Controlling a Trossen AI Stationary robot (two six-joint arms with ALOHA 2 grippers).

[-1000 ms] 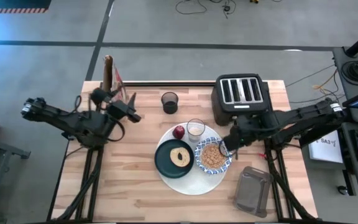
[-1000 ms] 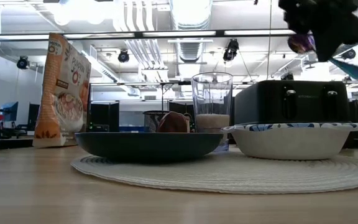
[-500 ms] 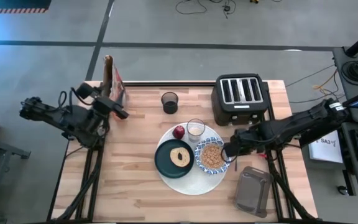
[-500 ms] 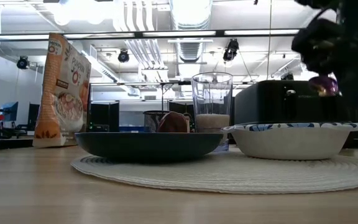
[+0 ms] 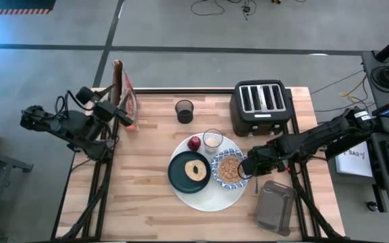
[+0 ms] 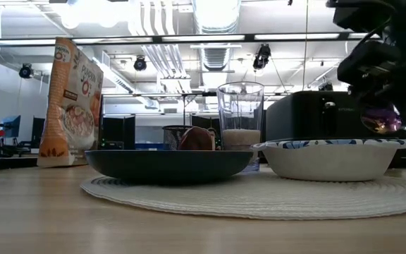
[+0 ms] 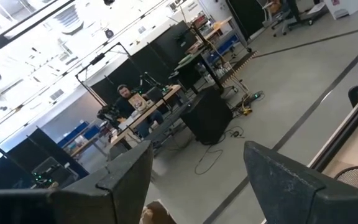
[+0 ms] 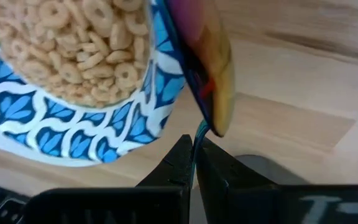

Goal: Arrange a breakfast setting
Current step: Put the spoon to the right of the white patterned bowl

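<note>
A big round white mat (image 5: 208,198) carries a dark green plate (image 5: 179,174) with a bagel (image 5: 196,169), a blue-and-white patterned bowl (image 5: 229,169) of cereal rings, a small clear glass (image 5: 213,140) and a red apple (image 5: 194,143). My right gripper (image 5: 247,167) is at the bowl's right rim, shut on a spoon (image 8: 207,68) with a shiny purple-gold bowl. My left gripper (image 5: 127,119) is open and empty in the air near the table's far left corner, beside a cereal bag (image 5: 121,88). My right gripper pinches the spoon's thin handle (image 8: 197,134) between its two fingers (image 8: 179,163). It comes slanting down from the table's right. The spoon's bowl end (image 6: 380,121) reaches out past the fingertips beside the patterned bowl's rim, clear of the table.
A black four-slot toaster (image 5: 262,101) stands at the far right. A dark cup (image 5: 184,111) is behind the mat. A grey lidded container (image 5: 274,206) lies near the right front. A person (image 7: 124,93) sits far off in the room.
My right gripper has come down with the spoon to the right rim of the patterned bowl, so the spoon's bowl end has dropped to about rim height. My left gripper has drawn back toward the table's left edge, near the cereal bag.
</note>
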